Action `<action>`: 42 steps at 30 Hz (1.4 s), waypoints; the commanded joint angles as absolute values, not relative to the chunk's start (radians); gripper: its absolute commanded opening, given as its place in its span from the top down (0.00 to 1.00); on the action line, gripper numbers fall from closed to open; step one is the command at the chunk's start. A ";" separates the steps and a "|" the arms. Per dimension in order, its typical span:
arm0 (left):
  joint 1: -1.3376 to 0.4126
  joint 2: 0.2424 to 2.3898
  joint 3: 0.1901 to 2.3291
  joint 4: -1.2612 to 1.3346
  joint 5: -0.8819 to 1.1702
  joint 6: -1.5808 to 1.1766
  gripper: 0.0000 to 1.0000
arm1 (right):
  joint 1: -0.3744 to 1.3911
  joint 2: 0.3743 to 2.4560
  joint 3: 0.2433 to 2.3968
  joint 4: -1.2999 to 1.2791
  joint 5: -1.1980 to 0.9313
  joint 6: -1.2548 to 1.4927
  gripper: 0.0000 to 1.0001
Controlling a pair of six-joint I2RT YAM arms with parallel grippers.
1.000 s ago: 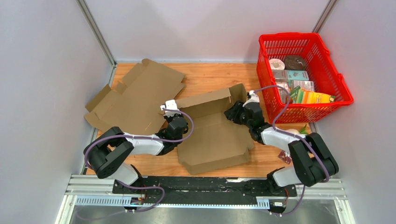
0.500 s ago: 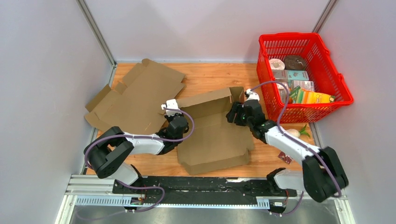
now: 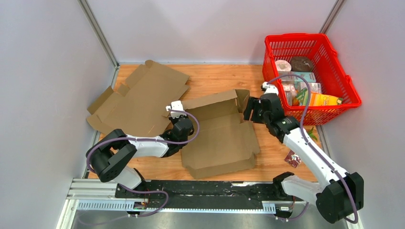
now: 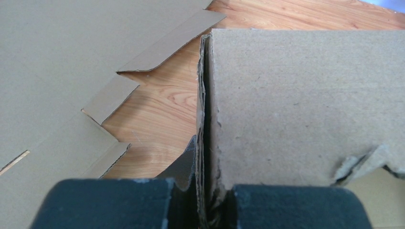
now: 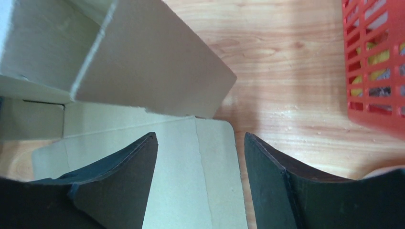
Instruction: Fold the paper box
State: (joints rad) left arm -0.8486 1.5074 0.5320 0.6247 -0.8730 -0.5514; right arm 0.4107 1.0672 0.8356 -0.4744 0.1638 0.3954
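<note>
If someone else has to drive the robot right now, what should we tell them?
Left gripper: jaws shut on the left wall of the half-folded brown cardboard box.
Right gripper: jaws open above the box's right edge, holding nothing.
Done: back wall raised.
To do: right and front sides look unfolded; raise them, then close it.

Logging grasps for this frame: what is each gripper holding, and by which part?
The left gripper pinches the paper box by its left side wall. The right gripper is open above the box's right edge, holding nothing.
</note>
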 commanded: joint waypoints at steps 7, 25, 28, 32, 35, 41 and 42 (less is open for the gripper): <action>-0.853 1.528 0.571 0.543 -0.883 -0.580 1.00 | 0.475 1.216 0.910 -0.272 0.253 0.365 0.30; -0.888 1.585 0.641 0.479 -1.037 -0.592 1.00 | 0.563 1.310 0.923 -0.199 0.505 0.436 0.90; -0.891 1.595 0.650 0.469 -1.040 -0.595 1.00 | 0.577 1.298 0.942 -0.267 0.482 0.480 0.94; -0.893 1.595 0.649 0.468 -1.043 -0.600 1.00 | 0.587 1.272 0.957 -0.354 0.443 0.528 0.95; -0.894 1.597 0.649 0.474 -1.048 -0.597 1.00 | 0.586 1.246 0.971 -0.400 0.454 0.520 0.95; -0.897 1.601 0.611 0.604 -0.963 -0.500 1.00 | 0.565 1.273 1.018 -0.388 0.454 0.498 1.00; -0.899 1.601 0.606 0.618 -0.956 -0.494 1.00 | 0.557 1.285 1.047 -0.409 0.450 0.523 1.00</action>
State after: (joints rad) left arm -0.8898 1.5806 0.6277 0.5354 -1.0206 -0.5587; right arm 0.5629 1.2739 0.9428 -0.4107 0.5030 0.4667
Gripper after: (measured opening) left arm 0.076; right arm 0.011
